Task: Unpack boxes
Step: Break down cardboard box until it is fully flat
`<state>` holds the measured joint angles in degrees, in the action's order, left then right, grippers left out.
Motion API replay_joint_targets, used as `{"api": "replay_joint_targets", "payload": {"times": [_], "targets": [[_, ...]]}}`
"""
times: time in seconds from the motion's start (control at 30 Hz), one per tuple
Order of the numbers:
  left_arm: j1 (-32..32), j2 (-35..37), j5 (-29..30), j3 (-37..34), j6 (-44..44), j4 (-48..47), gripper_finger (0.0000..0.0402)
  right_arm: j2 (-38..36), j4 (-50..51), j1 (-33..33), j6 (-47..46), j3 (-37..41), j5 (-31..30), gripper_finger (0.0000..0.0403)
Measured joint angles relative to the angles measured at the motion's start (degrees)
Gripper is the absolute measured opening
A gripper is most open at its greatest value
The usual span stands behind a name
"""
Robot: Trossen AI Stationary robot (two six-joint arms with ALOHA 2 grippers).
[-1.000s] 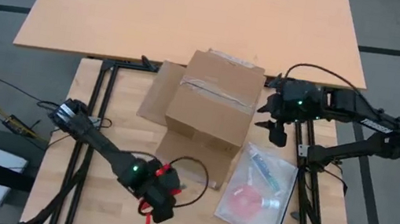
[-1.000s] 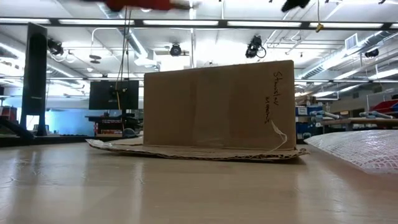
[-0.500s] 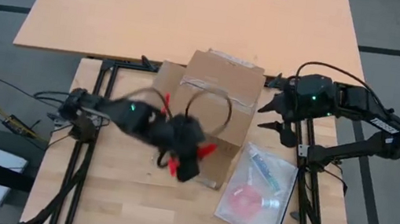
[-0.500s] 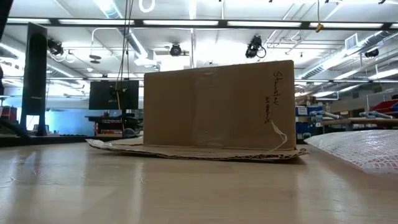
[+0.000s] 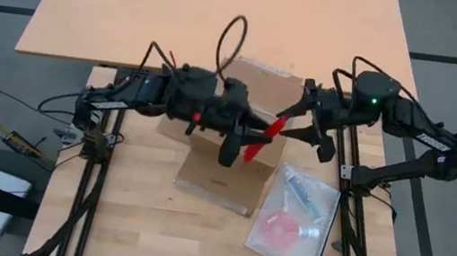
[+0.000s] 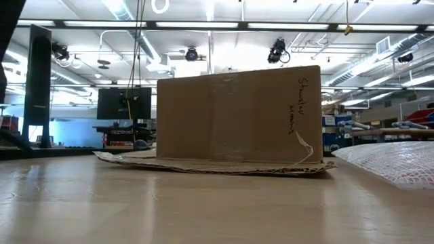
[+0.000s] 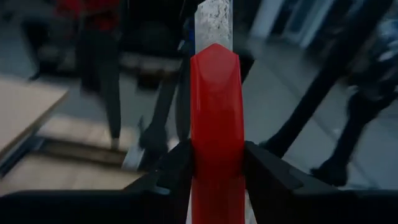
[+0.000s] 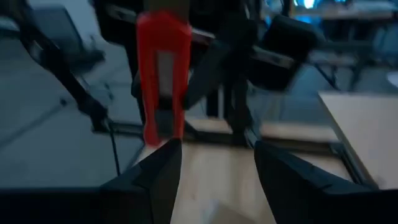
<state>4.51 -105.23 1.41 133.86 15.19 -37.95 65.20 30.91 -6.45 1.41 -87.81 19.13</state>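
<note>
Left gripper (image 5: 248,146): over the carton's top, its fingers (image 7: 171,171) closed on a red box cutter (image 7: 215,124) that points toward the right arm
Right gripper (image 5: 294,124): just beside the carton's right side, fingers (image 8: 155,180) spread apart with nothing between them, the cutter's red tip near them
Carton (image 5: 243,121): brown corrugated cardboard, on the wooden table (image 5: 125,212) near its far edge, flaps flat beneath, clear tape across the top
Writing: dark handwriting runs down the carton's near face in the low view, too small to read
Clear plastic bag (image 5: 295,215): to the carton's right, holding a pink item
Surface: light wood slats; a larger tan tabletop (image 5: 156,8) lies behind
Low view only: a workshop with ceiling strip lights and a dark monitor (image 6: 123,103)
</note>
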Motion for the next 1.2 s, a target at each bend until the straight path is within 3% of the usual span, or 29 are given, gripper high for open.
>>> {"api": "replay_joint_targets", "payload": {"times": [0.17,0.33,0.77,1.0,1.2], "targets": [[-3.05,-0.31,-10.22,-0.04,0.33,5.87,0.0133,2.99,-8.74,0.01,-1.86,0.02,6.78,0.0197],[-4.15,-0.26,-15.30,-0.04,1.72,6.49,0.0133,3.68,-11.97,-0.18,-1.79,0.06,9.28,0.0190],[-6.67,-0.22,-14.63,-0.04,-0.12,16.75,0.0133,3.03,-7.34,-2.74,-7.04,0.07,13.49,0.0193],[-7.56,-1.15,-16.92,-0.10,-0.03,17.44,0.0133,4.94,-12.45,-2.75,-8.53,0.03,14.64,0.0233],[-7.54,-2.18,-17.88,-0.08,0.03,17.81,0.0133,6.98,-16.21,-2.74,-10.40,0.07,20.22,0.0255]]}}
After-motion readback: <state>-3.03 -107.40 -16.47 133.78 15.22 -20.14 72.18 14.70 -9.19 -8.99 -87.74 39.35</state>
